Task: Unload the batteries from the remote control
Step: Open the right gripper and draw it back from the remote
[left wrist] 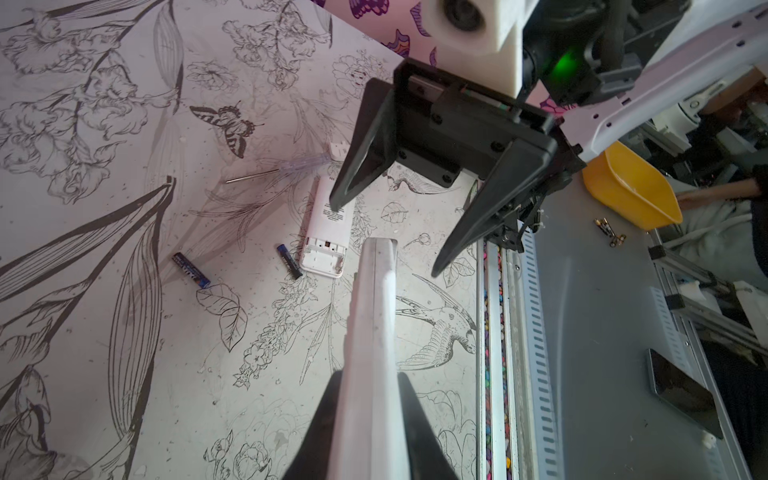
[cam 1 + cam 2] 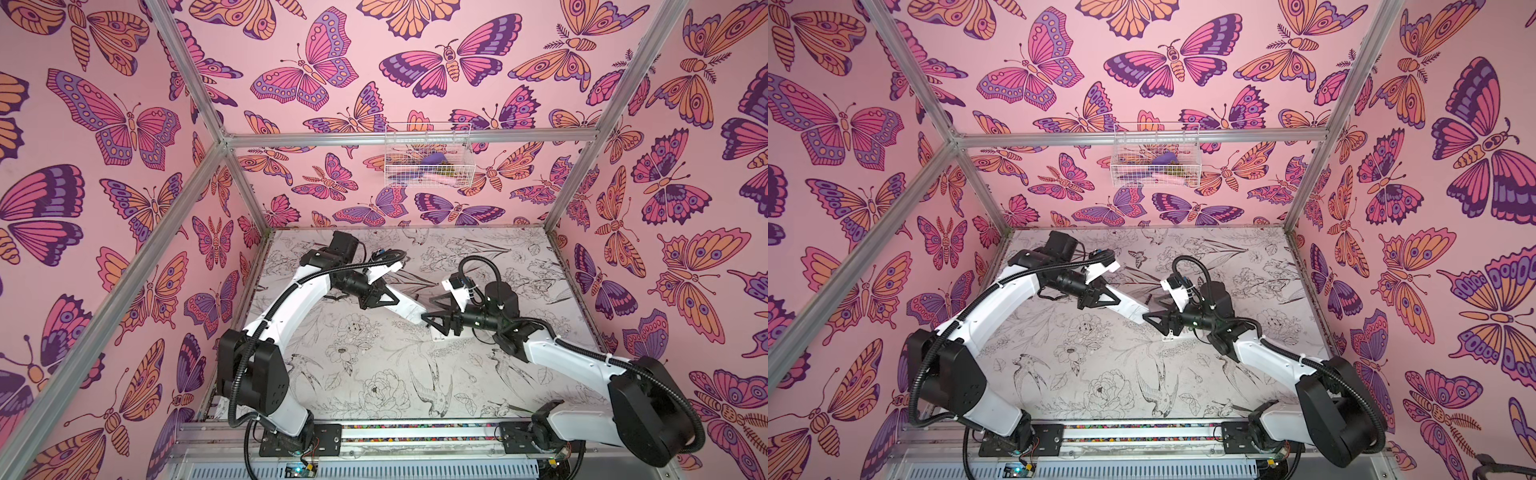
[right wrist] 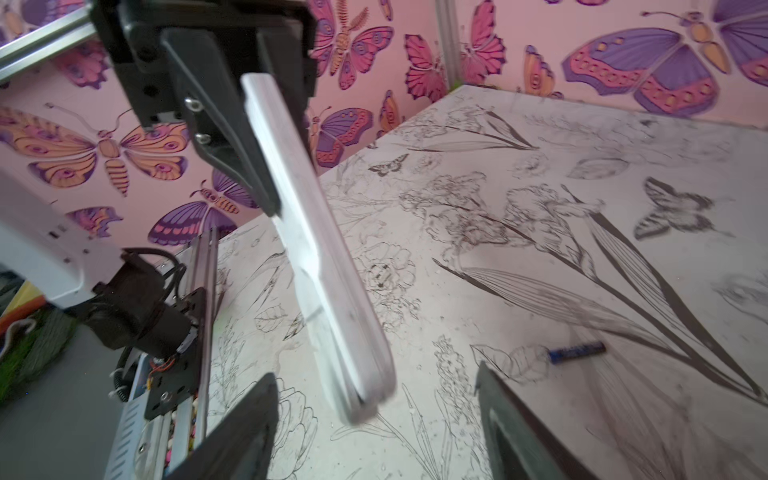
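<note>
The left arm and right arm are bent inward over the table, wrists turned toward each other. A white remote is clamped at one end by the left gripper and held clear of the table. Its long axis runs across to the right gripper, whose fingers are spread wide on either side of the free end without touching it. A second remote is laid flat, compartment open. Two dark batteries are laid flat on the table, roughly parallel. One is just beside that open end and the second battery is well apart.
</note>
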{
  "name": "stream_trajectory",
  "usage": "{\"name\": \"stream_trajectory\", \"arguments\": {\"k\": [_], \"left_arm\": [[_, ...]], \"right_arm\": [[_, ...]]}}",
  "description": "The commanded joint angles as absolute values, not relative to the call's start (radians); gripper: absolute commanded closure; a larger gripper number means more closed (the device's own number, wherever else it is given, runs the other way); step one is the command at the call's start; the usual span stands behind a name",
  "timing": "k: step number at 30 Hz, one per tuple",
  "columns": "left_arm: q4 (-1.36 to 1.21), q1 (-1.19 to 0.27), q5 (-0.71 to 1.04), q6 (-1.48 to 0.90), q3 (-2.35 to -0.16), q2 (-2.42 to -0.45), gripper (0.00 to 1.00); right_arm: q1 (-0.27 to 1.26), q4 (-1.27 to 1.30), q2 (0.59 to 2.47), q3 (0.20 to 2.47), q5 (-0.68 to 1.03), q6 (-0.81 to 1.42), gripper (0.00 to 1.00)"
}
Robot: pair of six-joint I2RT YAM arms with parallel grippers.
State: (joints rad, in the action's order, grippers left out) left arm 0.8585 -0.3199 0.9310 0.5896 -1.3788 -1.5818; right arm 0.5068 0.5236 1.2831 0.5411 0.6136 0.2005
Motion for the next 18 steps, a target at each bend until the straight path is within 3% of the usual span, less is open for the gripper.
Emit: {"name": "stream_trajectory", "arguments": {"k": [1, 10, 18], "left_arm": [[0.715, -0.288, 0.988, 0.428, -1.322, -1.525, 0.94], [0.253, -0.162, 0.901, -0.142, -1.055, -1.484, 0.97], [0.031, -0.147, 0.894, -0.319, -0.852, -1.474, 1.00]], "right_arm": [[0.488, 0.662, 1.232, 0.479, 0.396, 0.330, 0.18], [0.489, 0.508, 1.186, 0.476, 0.226, 0.514, 0.27], [0.489, 0.487, 1.268, 0.513, 0.324, 0.707, 0.28]]}}
